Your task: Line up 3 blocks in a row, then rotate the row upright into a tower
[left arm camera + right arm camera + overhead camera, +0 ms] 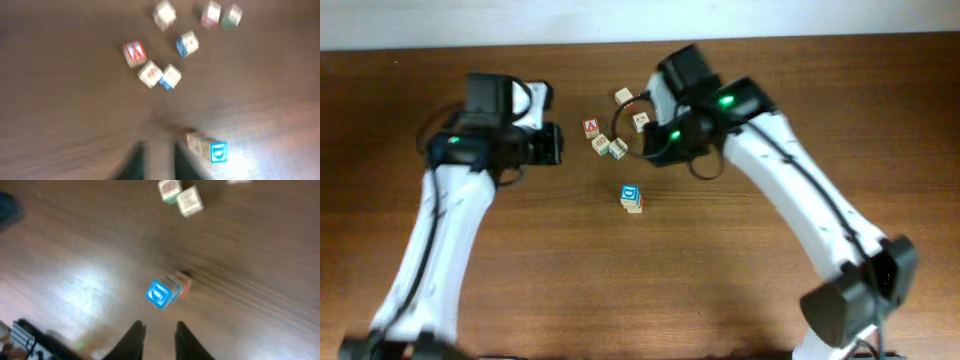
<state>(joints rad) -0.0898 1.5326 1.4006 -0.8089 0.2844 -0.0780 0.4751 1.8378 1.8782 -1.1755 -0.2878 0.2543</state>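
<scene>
Left gripper: fingertips at the bottom of its wrist view, blurred. I read them as parted a little with nothing between. The blue-faced block lies near them, off to their right rather than in line, so this arm would have to sidestep first.

Red "A" cube: up and left of the blue-faced block, not one of mine to turn.

Two pale blocks: touching each other, just right of the "A" cube and above the blue-faced block, with bare wood between.

Blue-faced block, main entry: it sits alone toward the middle of the table, blue letter up. It is stacked on top of other cubes. Seen from the right wrist, that stack runs away up and to the right, its corners skewed to the finger line.

Right gripper: fingers slightly apart and empty. The blue-faced block is straight ahead of the gap, near but not touching. I judge this the nearer and better-aligned arm.

Room: open wood on every side of the blue-faced block and table edges well away, so my only crowding risk is toppling the cubes under it.
</scene>
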